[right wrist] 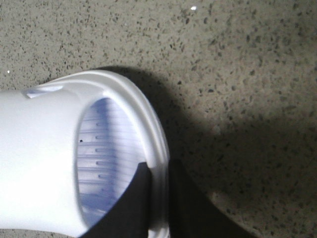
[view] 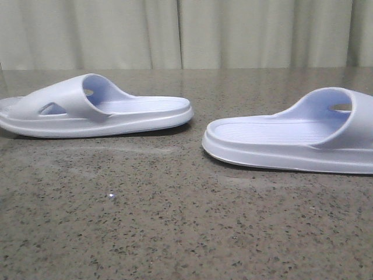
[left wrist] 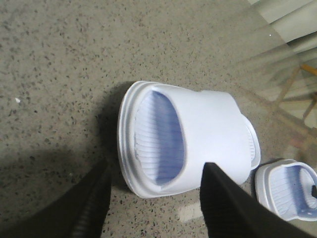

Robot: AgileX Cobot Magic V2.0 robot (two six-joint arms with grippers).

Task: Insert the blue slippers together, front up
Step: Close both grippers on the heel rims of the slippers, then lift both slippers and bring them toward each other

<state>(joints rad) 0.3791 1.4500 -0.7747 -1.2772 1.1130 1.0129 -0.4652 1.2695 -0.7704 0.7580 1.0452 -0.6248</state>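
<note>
Two pale lavender-blue slippers lie sole-down on the speckled table, heels toward each other. The left slipper (view: 96,111) and the right slipper (view: 291,143) both run off the front view's sides, and neither gripper shows there. My left gripper (left wrist: 158,168) is open, with one black finger (left wrist: 94,198) beside the left slipper (left wrist: 198,134) and the other over its strap edge. The other slipper also shows in the left wrist view (left wrist: 290,191). My right gripper (right wrist: 158,171) is shut on the rim of the right slipper (right wrist: 44,148), one finger on the ribbed footbed, one outside the sole.
The speckled grey table (view: 175,227) stretches in front of both slippers. A pale curtain (view: 186,35) hangs behind the table. Wooden legs (left wrist: 292,94) stand beyond the table's edge in the left wrist view. A small white speck (view: 111,196) lies on the table.
</note>
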